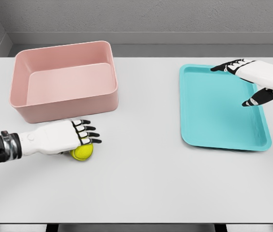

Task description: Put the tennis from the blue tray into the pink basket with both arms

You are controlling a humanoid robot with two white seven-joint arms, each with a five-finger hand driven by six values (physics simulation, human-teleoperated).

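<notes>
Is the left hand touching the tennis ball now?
Touching. In the head view the left hand lies on top of the tennis ball, fingers held out straight past it with no gap visible.

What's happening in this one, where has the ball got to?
The left hand rests on top of the yellow tennis ball, which sits on the white table just in front of the pink basket. The basket holds nothing yet. The blue tray on the right has nothing on it, and the right hand hovers over its far right side with fingers spread, holding nothing. So the ball is out of the tray but not yet in the basket.
</notes>
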